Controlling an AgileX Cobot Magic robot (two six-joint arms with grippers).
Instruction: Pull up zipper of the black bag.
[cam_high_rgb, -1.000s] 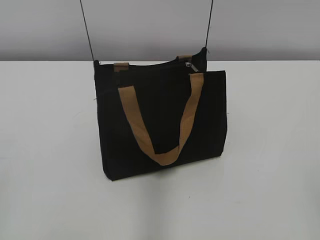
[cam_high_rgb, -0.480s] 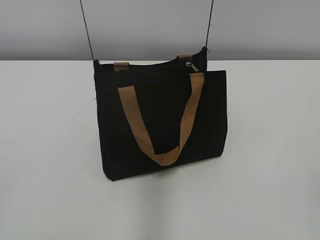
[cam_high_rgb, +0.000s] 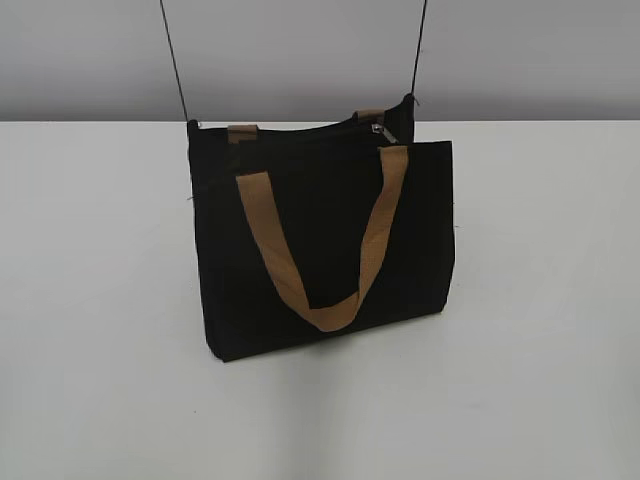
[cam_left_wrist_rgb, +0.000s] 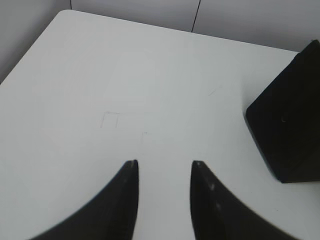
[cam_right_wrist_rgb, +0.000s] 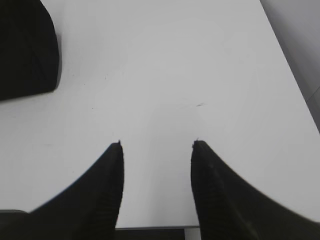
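The black bag (cam_high_rgb: 320, 240) stands upright in the middle of the white table, held up by two thin black cords. A tan handle hangs down its front. The small silver zipper (cam_high_rgb: 381, 130) sits at the right end of the top zip line. A corner of the bag shows at the right edge of the left wrist view (cam_left_wrist_rgb: 290, 120) and at the upper left of the right wrist view (cam_right_wrist_rgb: 25, 45). My left gripper (cam_left_wrist_rgb: 162, 164) is open and empty over bare table, left of the bag. My right gripper (cam_right_wrist_rgb: 157, 143) is open and empty, right of the bag. Neither gripper shows in the exterior view.
The white table (cam_high_rgb: 540, 300) extends around the bag. Its near edge shows below my right gripper (cam_right_wrist_rgb: 150, 227). A grey wall (cam_high_rgb: 300, 50) stands behind the table. The table's far left corner shows in the left wrist view (cam_left_wrist_rgb: 65, 15).
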